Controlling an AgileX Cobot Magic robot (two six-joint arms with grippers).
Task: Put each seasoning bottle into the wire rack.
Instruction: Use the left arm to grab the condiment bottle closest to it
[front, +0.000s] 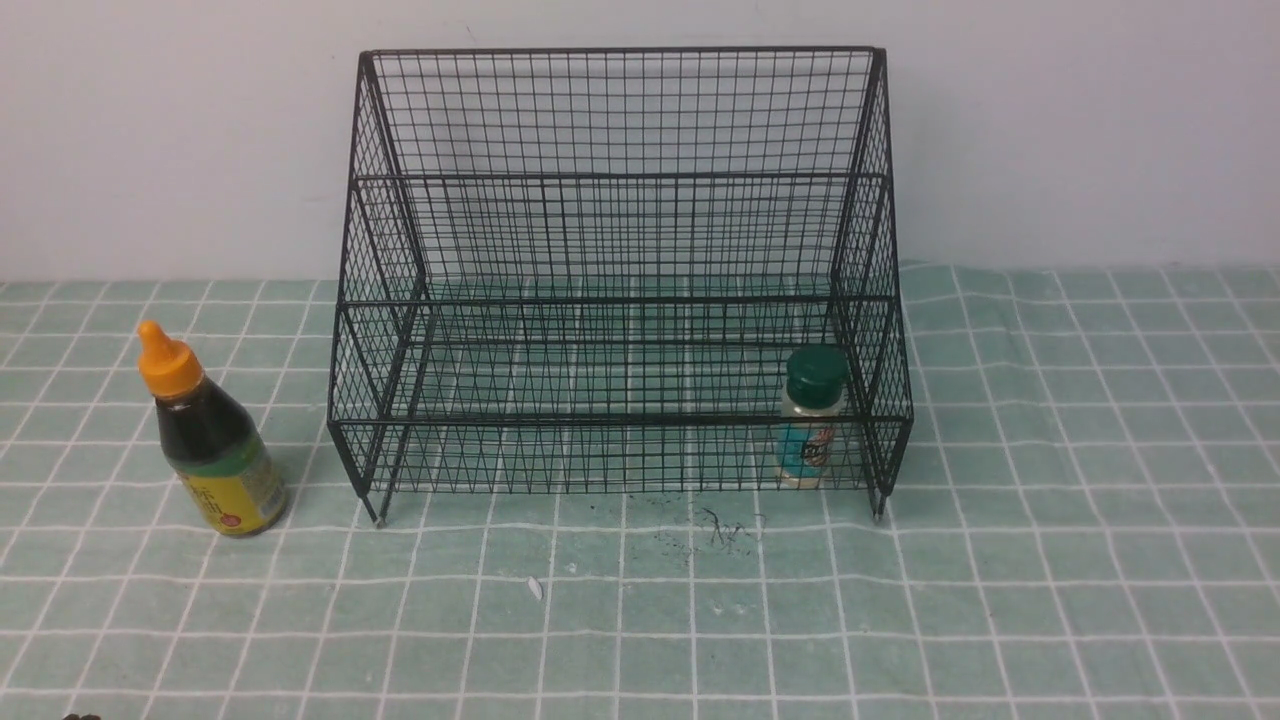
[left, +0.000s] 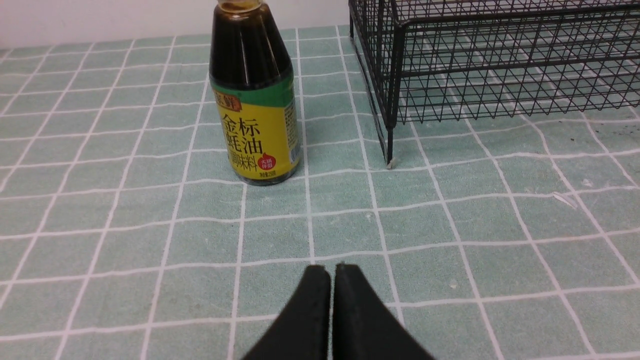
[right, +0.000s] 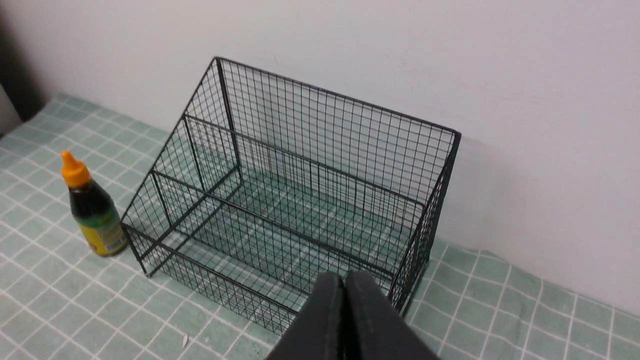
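The black wire rack (front: 620, 110) stands against the back wall. A small shaker (front: 810, 420) with a dark green lid stands upright in its lowest tier at the right end. The dark-sauce bottle (front: 210, 440) with an orange cap stands on the cloth left of the rack, also in the left wrist view (left: 255, 100) and right wrist view (right: 92, 212). My left gripper (left: 332, 267) is shut and empty, low over the cloth short of that bottle. My right gripper (right: 344, 275) is shut and empty, raised high, well short of the rack. The shaker is hidden behind its fingers.
A green checked cloth (front: 1050, 560) covers the table. A plain white wall (front: 1080, 130) rises just behind the rack. Dark smudges (front: 720, 530) and a small white scrap (front: 535, 588) lie on the cloth in front of the rack.
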